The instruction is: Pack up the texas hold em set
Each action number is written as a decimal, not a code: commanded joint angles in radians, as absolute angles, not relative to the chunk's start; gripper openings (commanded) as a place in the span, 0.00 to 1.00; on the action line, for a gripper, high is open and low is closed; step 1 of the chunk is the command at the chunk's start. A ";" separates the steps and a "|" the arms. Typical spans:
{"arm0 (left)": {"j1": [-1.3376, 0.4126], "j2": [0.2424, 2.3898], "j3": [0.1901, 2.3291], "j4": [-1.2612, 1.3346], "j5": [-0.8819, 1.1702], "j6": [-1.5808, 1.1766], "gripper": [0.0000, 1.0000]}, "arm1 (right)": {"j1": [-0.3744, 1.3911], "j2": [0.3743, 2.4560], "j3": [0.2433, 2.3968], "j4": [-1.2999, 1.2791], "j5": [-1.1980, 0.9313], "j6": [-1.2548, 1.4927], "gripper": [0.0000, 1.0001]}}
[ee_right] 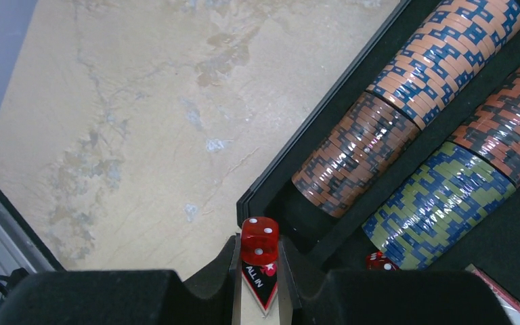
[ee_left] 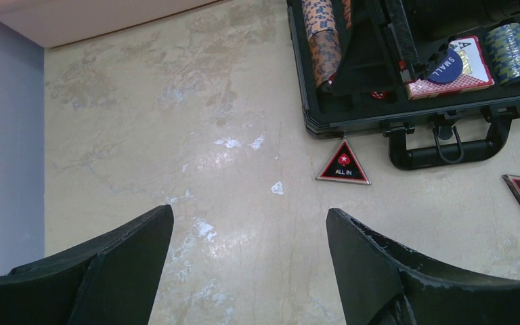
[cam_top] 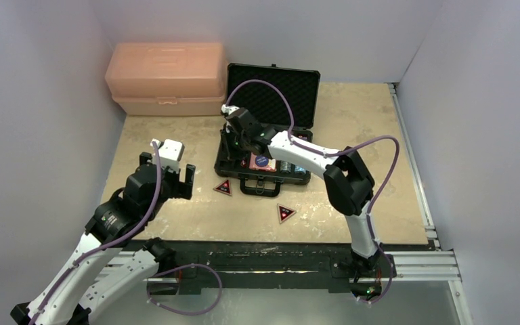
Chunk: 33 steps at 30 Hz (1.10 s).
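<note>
Black foam-lined case [cam_top: 274,91] lies open, striped chip stacks [ee_right: 406,128] slotted inside. Right gripper [ee_right: 260,265] pinches a red white-dotted die [ee_right: 260,239]. Left gripper [ee_left: 249,220] spread wide above table [ee_left: 176,122].

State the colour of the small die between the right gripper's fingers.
The small die is red with white pips; clearest in right wrist view.

Open case [cam_top: 274,84] at the middle of the table [cam_top: 372,135], chip stacks [ee_right: 406,108] in rows in its left end, card deck [ee_left: 477,81] to their right, plastic box [cam_top: 166,74] behind-left of the case, one triangular button [cam_top: 223,187] just before it, a second button [cam_top: 285,213] nearer and rightward, die [ee_right: 259,237] held in the right gripper [ee_right: 259,267] above the case's front-left edge.
</note>
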<state>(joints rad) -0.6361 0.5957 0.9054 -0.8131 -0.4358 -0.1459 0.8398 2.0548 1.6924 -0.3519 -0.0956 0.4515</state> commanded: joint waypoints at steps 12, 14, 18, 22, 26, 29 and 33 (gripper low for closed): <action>-0.636 0.582 0.922 -0.804 -0.446 -0.152 0.83 | 0.856 2.123 1.808 -0.408 -0.063 0.438 0.00; -0.637 0.580 0.920 -0.804 -0.446 -0.153 0.83 | 0.857 2.131 1.811 -0.408 -0.063 0.438 0.00; -0.638 0.576 0.921 -0.803 -0.446 -0.152 0.83 | 0.857 2.148 1.818 -0.417 -0.051 0.438 0.00; -0.636 0.573 0.920 -0.804 -0.444 -0.151 0.84 | 0.858 2.156 1.819 -0.421 -0.038 0.438 0.00; -0.636 0.571 0.921 -0.802 -0.443 -0.151 0.84 | 0.857 2.158 1.818 -0.419 -0.027 0.519 0.04; -0.636 0.568 0.920 -0.802 -0.443 -0.150 0.84 | 0.859 2.158 1.816 -0.420 -0.018 0.523 0.12; -0.636 0.566 0.919 -0.800 -0.443 -0.151 0.84 | 0.859 2.155 1.815 -0.419 -0.012 0.525 0.24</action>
